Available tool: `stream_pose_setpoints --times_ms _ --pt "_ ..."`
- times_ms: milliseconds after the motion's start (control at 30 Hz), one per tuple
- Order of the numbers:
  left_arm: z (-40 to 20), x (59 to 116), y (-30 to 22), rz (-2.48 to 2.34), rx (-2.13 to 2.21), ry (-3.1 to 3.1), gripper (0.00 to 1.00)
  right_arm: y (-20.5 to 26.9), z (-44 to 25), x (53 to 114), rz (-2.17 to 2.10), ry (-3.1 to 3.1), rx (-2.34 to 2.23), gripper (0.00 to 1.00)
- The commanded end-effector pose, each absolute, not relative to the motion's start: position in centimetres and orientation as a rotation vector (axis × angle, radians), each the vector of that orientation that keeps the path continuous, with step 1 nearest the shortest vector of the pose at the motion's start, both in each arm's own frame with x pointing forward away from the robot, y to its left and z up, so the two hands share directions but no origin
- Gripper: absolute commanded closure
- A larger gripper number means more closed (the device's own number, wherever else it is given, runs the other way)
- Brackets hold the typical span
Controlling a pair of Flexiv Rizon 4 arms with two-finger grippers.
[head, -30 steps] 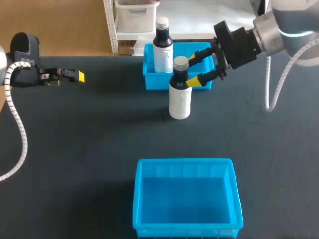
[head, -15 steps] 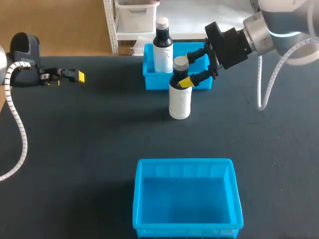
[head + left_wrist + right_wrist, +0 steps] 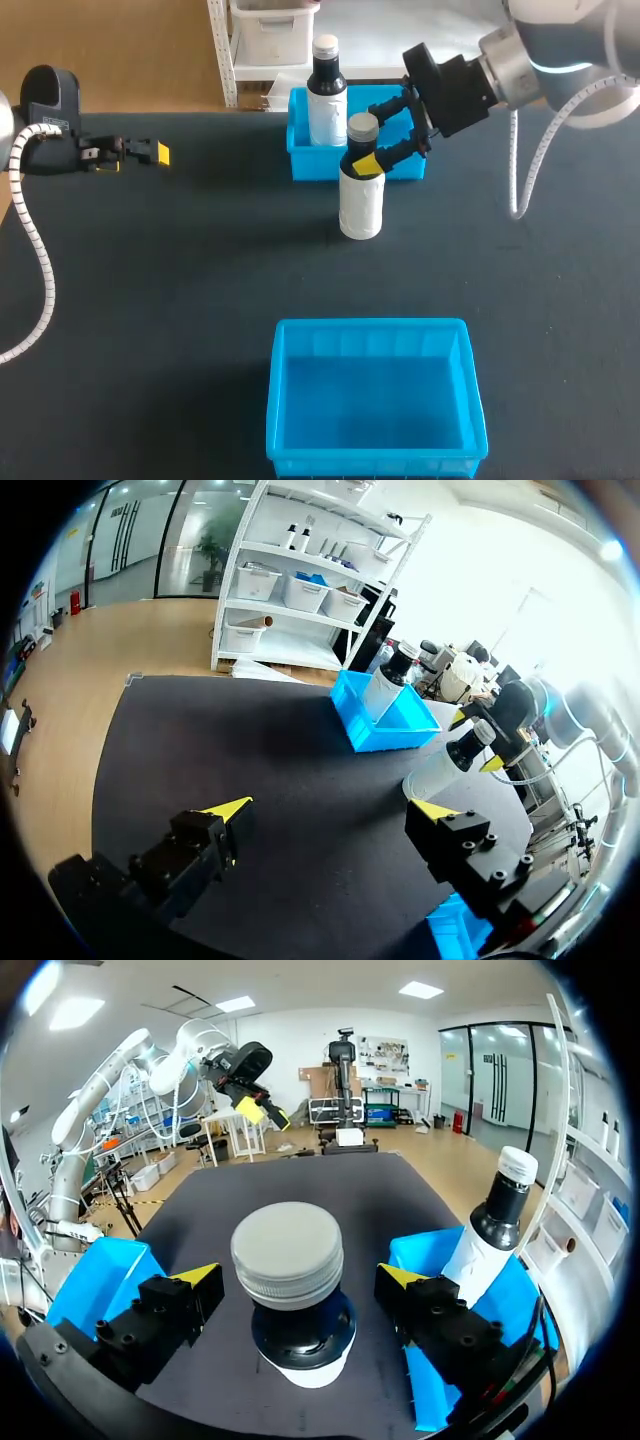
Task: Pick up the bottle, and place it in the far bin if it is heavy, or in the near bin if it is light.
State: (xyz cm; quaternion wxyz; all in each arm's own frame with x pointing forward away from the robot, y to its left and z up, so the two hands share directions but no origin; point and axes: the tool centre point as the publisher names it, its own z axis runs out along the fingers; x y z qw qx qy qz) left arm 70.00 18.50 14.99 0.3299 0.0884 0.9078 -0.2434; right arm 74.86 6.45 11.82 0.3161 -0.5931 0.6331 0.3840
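Right gripper [image 3: 298,1278] straddled neck of bottle [image 3: 361,195], fingers apart, unclamped; bottle on table [image 3: 200,260] at far bin's [image 3: 310,165] 5 o'clock. Lift, binning pending. Left gripper [image 3: 331,808] fingers spread.

Black table [image 3: 150,300], blue far bin [image 3: 310,165], standing bottle [image 3: 360,205], blue near bin [image 3: 375,462]
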Motion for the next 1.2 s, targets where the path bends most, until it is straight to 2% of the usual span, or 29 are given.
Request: stream_pose_setpoints --times_ms 33,300,500,667,700,733,867,1067,1200 --pt "14.99 70.00 18.50 -0.637 0.231 2.375 0.00 6.48 11.85 74.96 1.011 1.668 -1.562 0.03" --pt "14.99 70.00 18.50 -0.637 0.231 2.375 0.00 6.73 11.77 74.94 1.013 1.667 -1.569 0.16" --pt "14.99 70.00 18.50 -0.637 0.231 2.375 0.00 6.98 11.72 74.97 1.017 1.663 -1.573 0.16" --pt "14.99 70.00 18.50 -0.637 0.231 2.375 0.00 7.02 11.72 74.97 1.019 1.662 -1.574 0.23" --pt "14.99 70.00 18.50 -0.637 0.231 2.375 0.00 7.02 11.72 74.97 1.018 1.662 -1.574 0.25" --pt "14.99 70.00 18.50 -0.637 0.231 2.375 0.00 7.01 11.71 74.97 1.018 1.663 -1.574 0.33" --pt "14.99 70.00 18.50 -0.637 0.231 2.375 0.00 6.95 11.66 74.98 1.018 1.665 -1.574 0.48" --pt "14.99 70.00 18.50 -0.637 0.231 2.375 0.00 6.89 11.62 75.01 1.019 1.663 -1.574 0.54" --pt "14.99 70.00 18.50 -0.637 0.231 2.375 0.00 6.88 11.63 75.01 1.019 1.660 -1.575 0.64"
